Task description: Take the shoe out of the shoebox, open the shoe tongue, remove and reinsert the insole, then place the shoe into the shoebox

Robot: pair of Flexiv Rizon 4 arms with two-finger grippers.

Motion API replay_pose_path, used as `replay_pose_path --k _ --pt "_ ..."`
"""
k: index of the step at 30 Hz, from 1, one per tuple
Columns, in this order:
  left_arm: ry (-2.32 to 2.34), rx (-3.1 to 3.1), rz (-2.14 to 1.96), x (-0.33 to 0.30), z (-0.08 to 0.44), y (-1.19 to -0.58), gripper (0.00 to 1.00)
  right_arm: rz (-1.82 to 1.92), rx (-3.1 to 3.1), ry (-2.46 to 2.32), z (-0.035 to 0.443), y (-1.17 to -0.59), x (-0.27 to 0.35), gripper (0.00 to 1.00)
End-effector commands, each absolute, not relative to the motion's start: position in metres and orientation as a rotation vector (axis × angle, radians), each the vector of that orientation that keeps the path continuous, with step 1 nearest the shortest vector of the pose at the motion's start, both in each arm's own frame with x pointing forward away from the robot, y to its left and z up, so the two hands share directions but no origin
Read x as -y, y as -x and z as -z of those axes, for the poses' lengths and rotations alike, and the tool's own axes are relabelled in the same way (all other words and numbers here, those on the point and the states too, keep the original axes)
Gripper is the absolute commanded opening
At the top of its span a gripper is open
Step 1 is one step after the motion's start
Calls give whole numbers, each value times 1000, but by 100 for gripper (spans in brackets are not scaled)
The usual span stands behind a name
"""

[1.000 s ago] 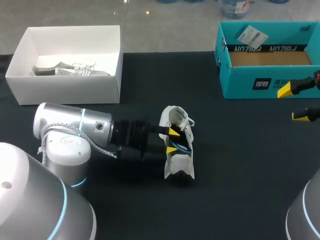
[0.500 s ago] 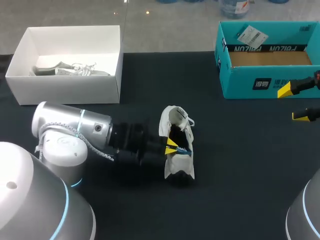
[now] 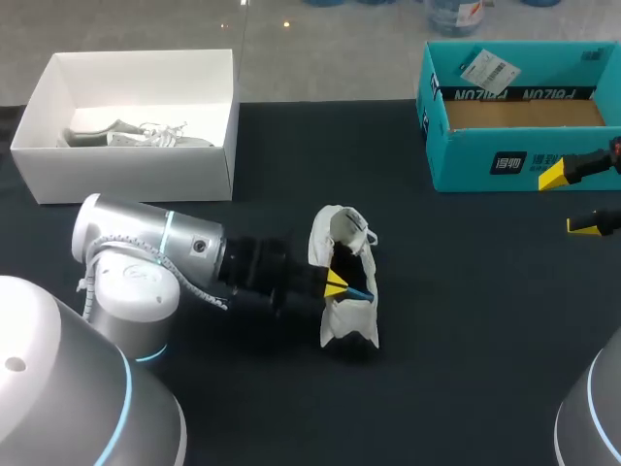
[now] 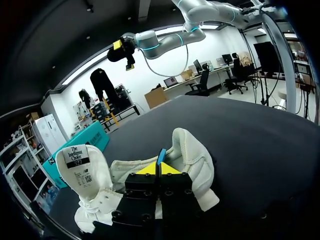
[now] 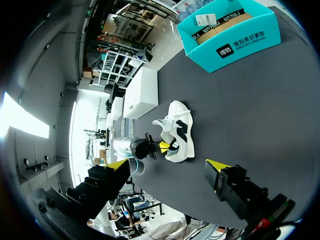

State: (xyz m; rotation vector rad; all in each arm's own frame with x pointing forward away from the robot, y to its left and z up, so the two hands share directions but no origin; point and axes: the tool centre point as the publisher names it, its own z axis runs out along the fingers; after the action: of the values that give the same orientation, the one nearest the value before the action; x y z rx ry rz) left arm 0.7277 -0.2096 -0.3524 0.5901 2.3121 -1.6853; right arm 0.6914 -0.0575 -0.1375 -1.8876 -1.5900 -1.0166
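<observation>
Left end effector [image 3: 336, 283] pinching blue insole [image 4: 161, 155], inside white shoe [image 3: 342, 318]

Our right gripper [image 5: 166, 164] hangs above the dark table [image 5: 240, 100], fingers spread wide. At twelve o'clock from it sits the white-and-black shoe [image 5: 179, 129], with our left gripper [image 5: 163, 145] at its opening, yellow tips together. The teal shoebox [image 5: 230, 31] stands at one o'clock and a white box [image 5: 141, 92] at eleven.
</observation>
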Motion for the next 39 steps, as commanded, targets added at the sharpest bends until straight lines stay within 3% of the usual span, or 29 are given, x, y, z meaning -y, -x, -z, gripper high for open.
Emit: replay_pose_path --k 1,5,6,10,13,17,21,23,25,32,39 --pt "-613 -2333 1678 209 350 -725 0 1013 1590 1890 138 -692 57 100" --pt "-626 -2335 1677 205 346 -722 0 1013 1590 1890 138 -692 57 100" --pt "-628 -2329 1678 204 344 -721 22 1013 1590 1890 138 -692 57 100" --pt "-626 -2302 1685 200 334 -722 67 1013 1590 1890 138 -692 57 100" --pt "-631 -2288 1684 200 329 -724 64 1013 1590 1890 138 -692 57 100" --pt "-633 -2279 1689 202 327 -724 50 1013 1590 1890 138 -692 57 100" --pt "-643 -2298 1682 206 334 -723 42 1013 1590 1890 138 -692 57 100" --pt "-652 -2300 1685 207 333 -721 29 1013 1590 1890 138 -692 57 100" --pt "-676 -2300 1680 206 329 -721 0 1013 1590 1890 138 -692 57 100" --pt "-879 -2330 1642 199 312 -731 0 1013 1590 1890 138 -692 57 100" --pt "-1404 -2466 1409 190 297 -735 0 1013 1590 1890 138 -692 57 100"
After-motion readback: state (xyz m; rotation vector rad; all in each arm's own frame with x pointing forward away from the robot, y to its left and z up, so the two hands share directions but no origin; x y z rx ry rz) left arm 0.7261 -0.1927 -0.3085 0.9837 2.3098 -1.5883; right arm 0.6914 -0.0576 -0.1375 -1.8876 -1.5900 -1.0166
